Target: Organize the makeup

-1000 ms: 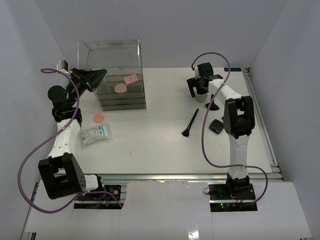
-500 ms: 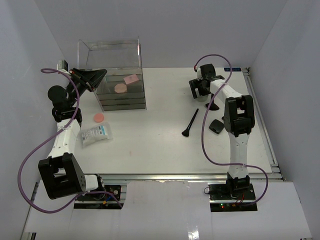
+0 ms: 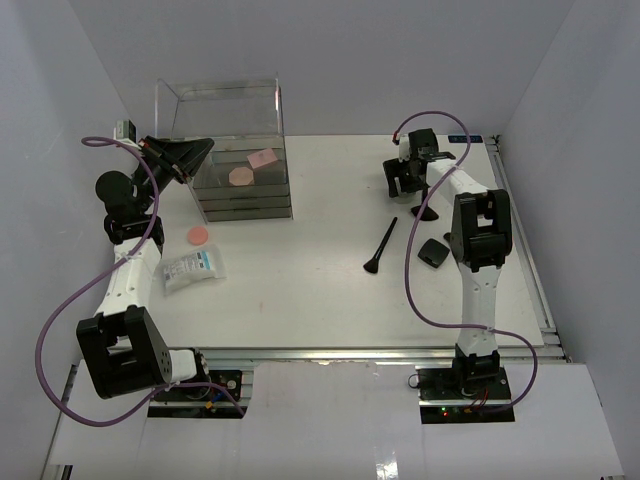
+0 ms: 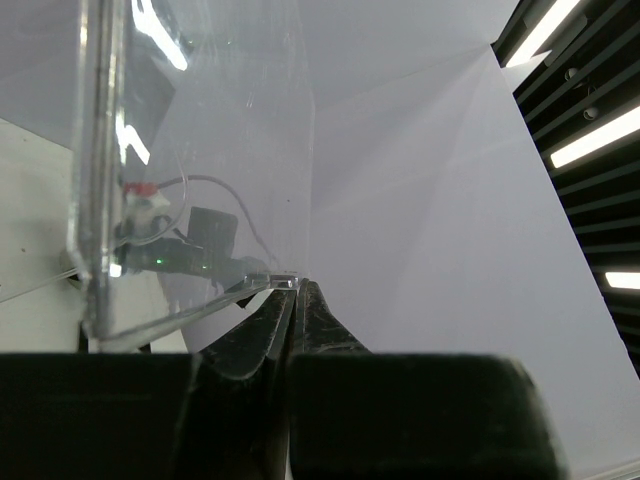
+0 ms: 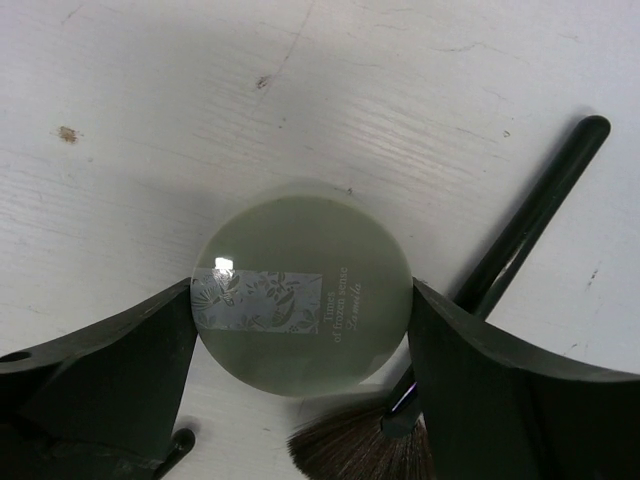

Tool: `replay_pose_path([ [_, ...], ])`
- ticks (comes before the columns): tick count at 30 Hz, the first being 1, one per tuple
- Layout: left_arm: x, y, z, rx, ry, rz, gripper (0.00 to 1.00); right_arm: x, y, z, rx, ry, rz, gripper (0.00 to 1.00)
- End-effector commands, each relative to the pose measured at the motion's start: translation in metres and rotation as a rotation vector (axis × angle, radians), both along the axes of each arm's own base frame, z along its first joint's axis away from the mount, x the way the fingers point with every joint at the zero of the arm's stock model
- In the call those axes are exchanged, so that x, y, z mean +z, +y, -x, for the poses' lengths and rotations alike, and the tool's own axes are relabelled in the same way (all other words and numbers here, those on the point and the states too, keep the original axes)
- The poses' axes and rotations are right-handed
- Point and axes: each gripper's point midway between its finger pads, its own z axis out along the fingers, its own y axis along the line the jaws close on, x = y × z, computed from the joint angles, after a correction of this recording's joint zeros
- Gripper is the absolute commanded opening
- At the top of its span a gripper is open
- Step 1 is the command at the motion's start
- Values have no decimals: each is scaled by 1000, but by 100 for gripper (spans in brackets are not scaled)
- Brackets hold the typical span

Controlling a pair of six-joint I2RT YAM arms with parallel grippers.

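My right gripper (image 3: 403, 182) hangs at the back right of the table. In the right wrist view its jaws (image 5: 300, 325) press both sides of a round grey-green disc (image 5: 300, 310). A black brush (image 5: 530, 220) lies under it, bristles at the bottom edge. A slim black brush (image 3: 380, 245), a black fan brush (image 3: 428, 210) and a black square compact (image 3: 432, 252) lie near the right arm. A pink disc (image 3: 199, 236) lies at the left. Another pink disc (image 3: 241, 176) and a pink palette (image 3: 263, 158) sit in the clear box (image 3: 243, 205). My left gripper (image 3: 203, 147) is shut on the box's clear panel (image 4: 190, 200).
A white packet (image 3: 193, 267) lies on the table by the left arm, just in front of the loose pink disc. The clear box's tall lid (image 3: 220, 105) stands up at the back left. White walls close in the table on three sides.
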Motion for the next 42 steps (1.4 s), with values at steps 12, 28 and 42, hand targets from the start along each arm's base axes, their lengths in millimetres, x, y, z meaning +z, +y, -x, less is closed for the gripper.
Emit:
replay_pose_path([
  [12, 22, -5, 12, -5, -90, -31, 1, 77, 45, 27, 286, -164, -73, 17],
  [28, 31, -5, 15, -3, -109, -32, 1, 158, 276, 263, 1339, -715, 389, 8],
  [42, 41, -6, 21, -6, -134, -32, 1, 271, 397, 181, 1003, -1235, 651, 8],
])
